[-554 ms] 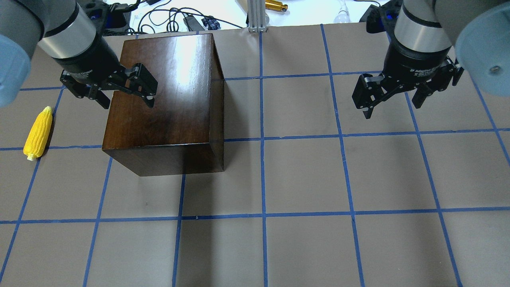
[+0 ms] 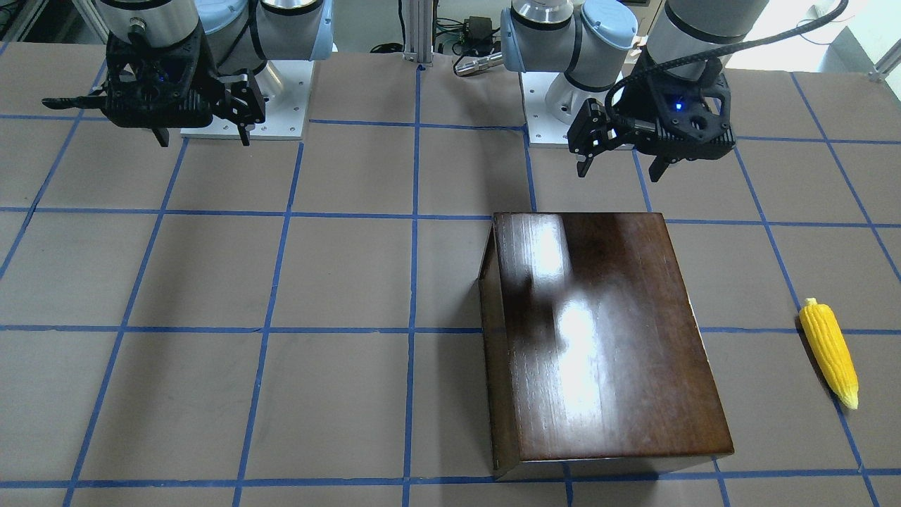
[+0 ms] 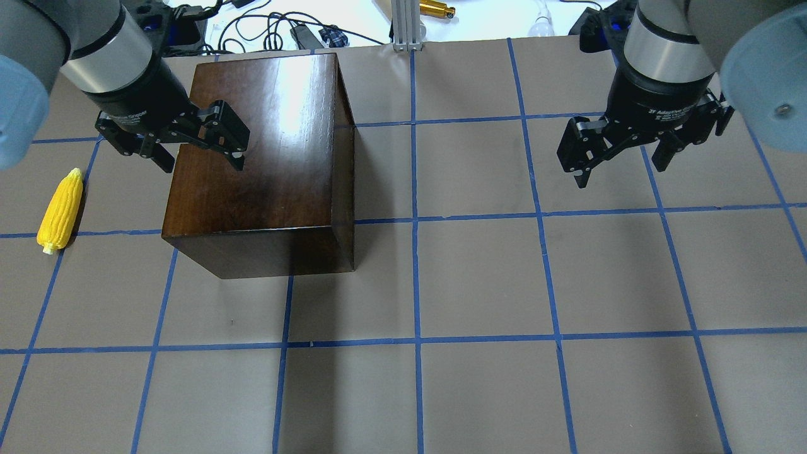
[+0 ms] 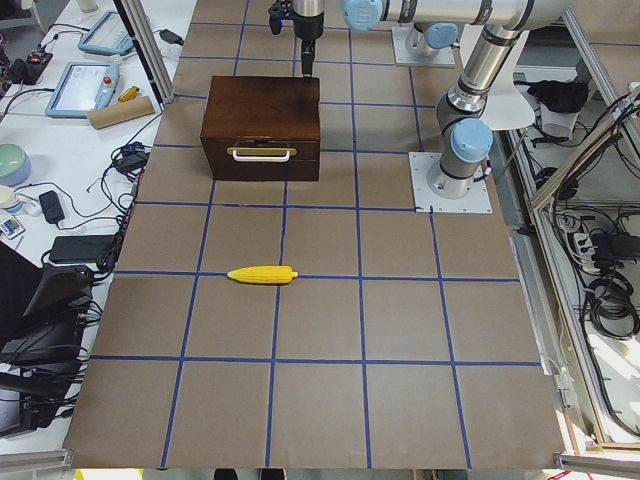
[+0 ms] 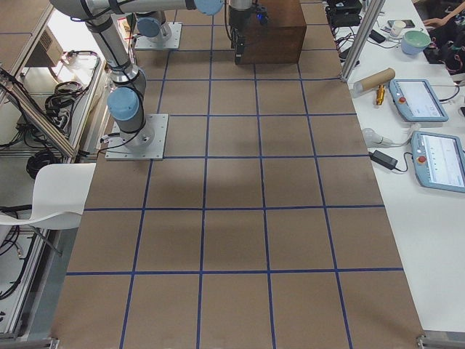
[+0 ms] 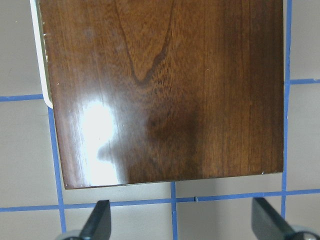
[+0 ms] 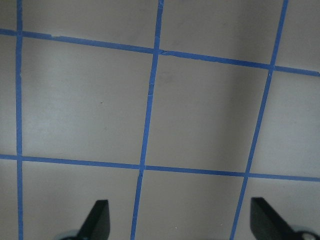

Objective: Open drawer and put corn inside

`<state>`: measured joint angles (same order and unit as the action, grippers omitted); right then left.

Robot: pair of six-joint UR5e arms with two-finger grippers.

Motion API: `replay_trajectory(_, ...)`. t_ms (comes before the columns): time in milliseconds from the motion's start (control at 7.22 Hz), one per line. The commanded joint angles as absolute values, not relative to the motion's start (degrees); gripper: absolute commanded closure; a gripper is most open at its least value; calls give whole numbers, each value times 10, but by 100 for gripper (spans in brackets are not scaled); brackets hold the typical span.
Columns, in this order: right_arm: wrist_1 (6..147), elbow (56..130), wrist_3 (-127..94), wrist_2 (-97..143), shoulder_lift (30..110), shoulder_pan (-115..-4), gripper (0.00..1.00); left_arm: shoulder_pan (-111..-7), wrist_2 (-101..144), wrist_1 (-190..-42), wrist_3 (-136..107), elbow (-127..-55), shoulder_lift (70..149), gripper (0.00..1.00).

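The glossy dark-brown wooden box stands on the table's left half, and also shows in the front view. Its drawer is closed; the front with its metal pull shows in the exterior left view and the left wrist view, facing the table's left end. The yellow corn lies on the table left of the box, also in the front view. My left gripper is open and empty, hovering by the middle of the box's near edge. Its wrist view looks down on the box top. My right gripper is open and empty above bare table.
The table is covered in brown paper with a blue tape grid. An aluminium post and cables stand beyond the far edge. Both arm bases are bolted on the robot's side. A side bench with tablets lies past the far edge.
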<state>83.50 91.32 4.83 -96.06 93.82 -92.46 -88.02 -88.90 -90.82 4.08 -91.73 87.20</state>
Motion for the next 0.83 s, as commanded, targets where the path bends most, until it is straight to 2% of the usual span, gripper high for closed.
replay_trajectory(0, 835, 913, 48, -961, 938, -925, 0, -880, -889, -909, 46, -918, 871, 0)
replay_trajectory(692, 835, 913, 48, -960, 939, -925, 0, -878, -889, -913, 42, -920, 869, 0)
